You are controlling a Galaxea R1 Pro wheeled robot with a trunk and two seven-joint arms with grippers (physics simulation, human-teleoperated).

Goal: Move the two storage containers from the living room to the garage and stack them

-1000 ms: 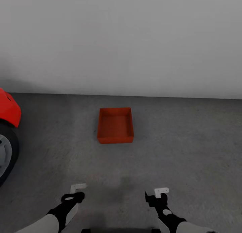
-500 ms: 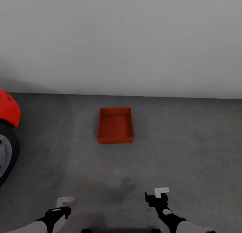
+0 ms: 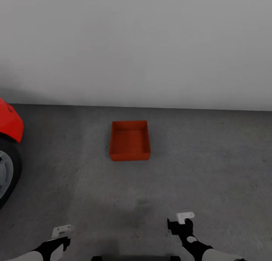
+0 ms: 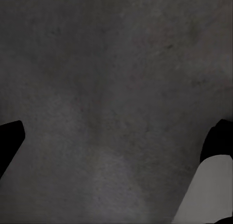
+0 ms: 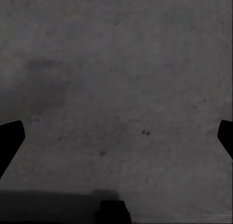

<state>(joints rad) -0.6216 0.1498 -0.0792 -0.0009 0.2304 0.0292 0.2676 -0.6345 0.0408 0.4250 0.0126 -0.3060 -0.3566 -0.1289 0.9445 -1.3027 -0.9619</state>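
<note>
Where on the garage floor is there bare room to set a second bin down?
Bare floor lies right of the storage container, between it and the wall, and between it and both tools. Tighter at left, by the red car.

A red car (image 3: 9, 123) (front corner and wheel (image 3: 6, 174)) stands by the pale wall (image 3: 136, 46).

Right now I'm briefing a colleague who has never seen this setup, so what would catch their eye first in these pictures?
An orange-red bin sits alone on the grey concrete floor in the middle of the head view, a little way out from the pale wall. At the left edge, part of a red car with a dark wheel pokes in. Low in the picture, the left gripper and right gripper hang empty above the bare floor.
</note>
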